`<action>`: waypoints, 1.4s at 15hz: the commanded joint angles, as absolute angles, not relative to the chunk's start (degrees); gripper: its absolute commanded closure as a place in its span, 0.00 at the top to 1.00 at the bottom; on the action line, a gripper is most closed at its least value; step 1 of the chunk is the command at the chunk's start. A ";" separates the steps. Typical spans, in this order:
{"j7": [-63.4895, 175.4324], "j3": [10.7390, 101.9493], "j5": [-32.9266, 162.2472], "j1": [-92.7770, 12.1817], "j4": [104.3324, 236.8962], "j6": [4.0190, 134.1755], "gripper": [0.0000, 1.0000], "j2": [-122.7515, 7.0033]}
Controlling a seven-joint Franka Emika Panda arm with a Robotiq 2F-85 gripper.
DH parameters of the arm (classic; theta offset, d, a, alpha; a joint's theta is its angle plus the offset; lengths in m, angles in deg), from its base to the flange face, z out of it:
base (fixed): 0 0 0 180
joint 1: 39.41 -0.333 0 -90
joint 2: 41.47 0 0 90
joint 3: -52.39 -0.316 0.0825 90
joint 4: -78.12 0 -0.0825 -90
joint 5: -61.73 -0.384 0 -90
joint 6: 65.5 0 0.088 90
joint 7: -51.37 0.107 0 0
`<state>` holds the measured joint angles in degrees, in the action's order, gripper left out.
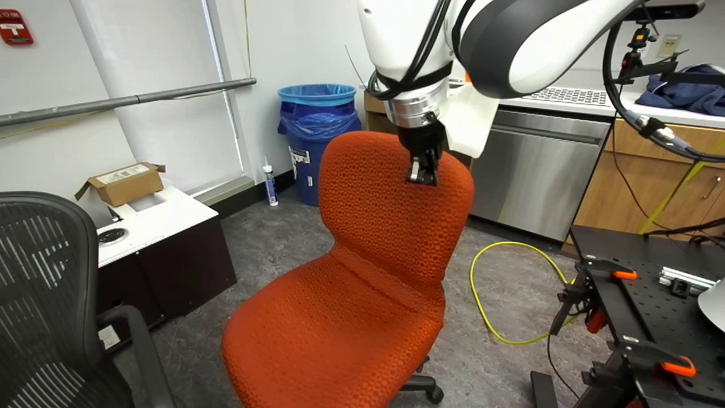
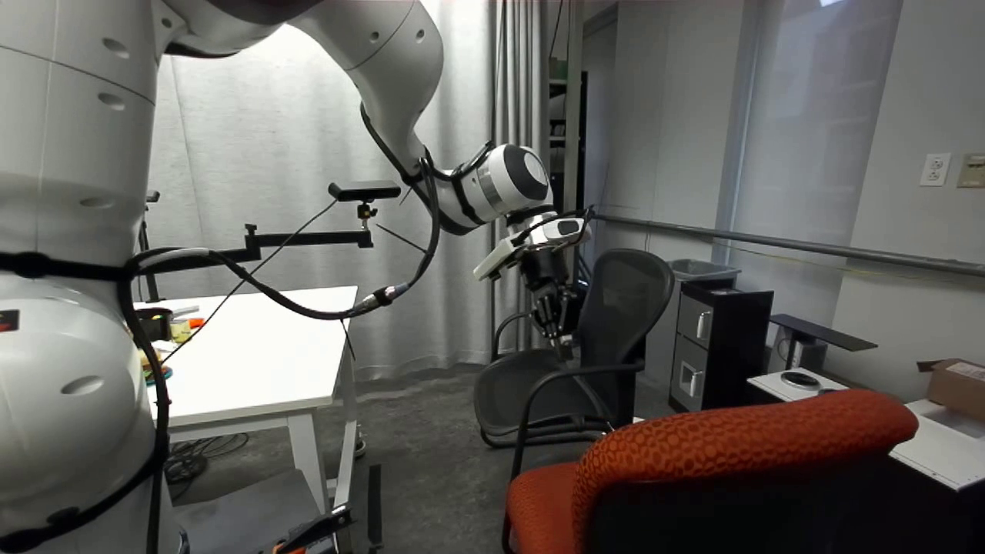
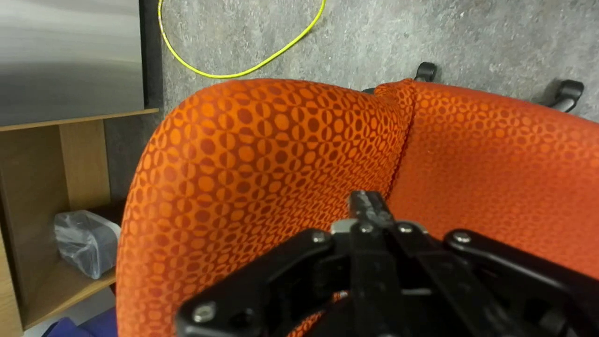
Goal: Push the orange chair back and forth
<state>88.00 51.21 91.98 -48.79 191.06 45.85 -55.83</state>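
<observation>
The orange chair stands on the floor with its patterned backrest and wide seat in full sight in an exterior view. Its backrest top shows from behind in an exterior view, low at the right. In the wrist view the backrest fills the middle and the seat lies to the right. My gripper points down in front of the backrest's upper part, on the seat side. It also shows in an exterior view. In the wrist view its fingertips are together with nothing between them. I cannot tell whether it touches the backrest.
A black mesh chair stands at the left, facing the orange chair. A low white-topped cabinet and blue bin are behind. A yellow cable lies on the floor. A black table with clamps is at the right.
</observation>
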 commanded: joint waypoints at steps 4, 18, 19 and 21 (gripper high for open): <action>88.40 52.47 90.24 -48.83 187.23 41.56 0.00 -60.30; 93.48 59.68 84.69 -44.82 188.89 35.02 0.00 -71.10; 93.53 60.28 84.81 -44.42 188.48 35.26 0.00 -72.14; 93.51 61.21 85.30 -43.83 187.02 36.39 0.00 -74.87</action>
<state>92.16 60.40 84.61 -44.69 190.13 35.92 -70.88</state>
